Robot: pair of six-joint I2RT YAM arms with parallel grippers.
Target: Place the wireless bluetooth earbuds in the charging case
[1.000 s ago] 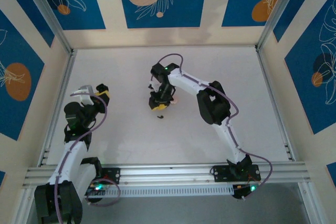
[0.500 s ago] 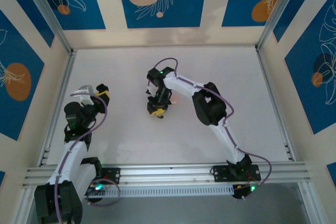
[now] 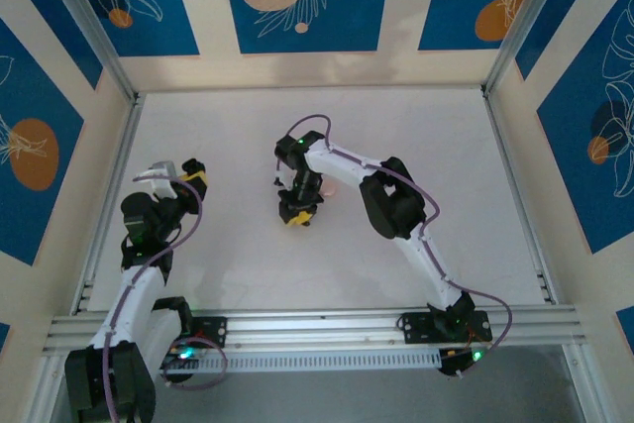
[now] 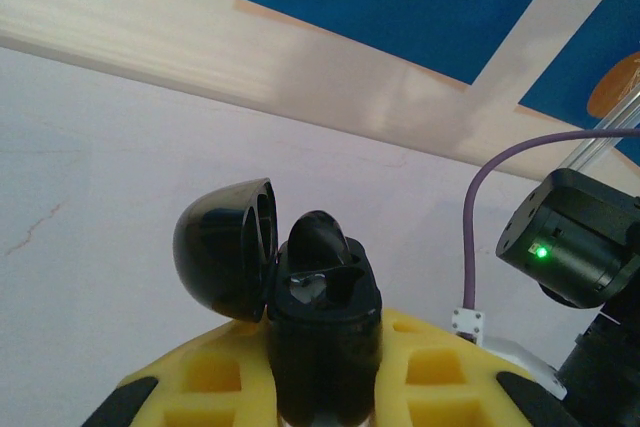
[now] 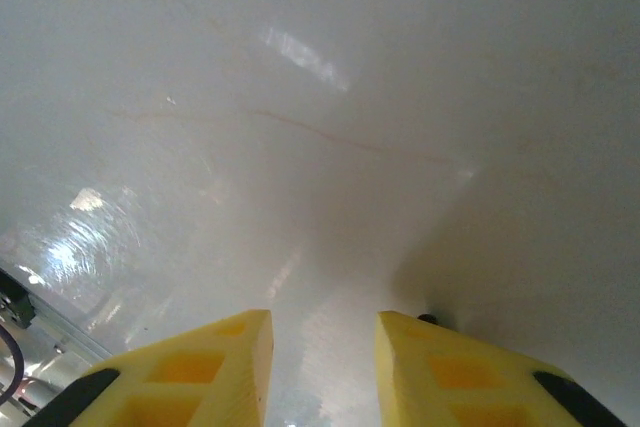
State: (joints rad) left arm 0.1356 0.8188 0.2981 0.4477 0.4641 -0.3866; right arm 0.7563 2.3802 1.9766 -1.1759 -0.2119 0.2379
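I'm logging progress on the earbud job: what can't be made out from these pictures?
Right wrist view: a dark speck beside the right claw, mostly hidden behind one finger; earbud or not, unclear.
Top view: whatever lies under the right claw is covered by it.
Left wrist view: the charging case bottom is cut off between the left claw fingers; the rounded black piece in its open top is too dark to identify.

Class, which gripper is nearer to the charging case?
Left. The left gripper is clamped on the open charging case; the right gripper is well apart from it, down at the middle of the table.
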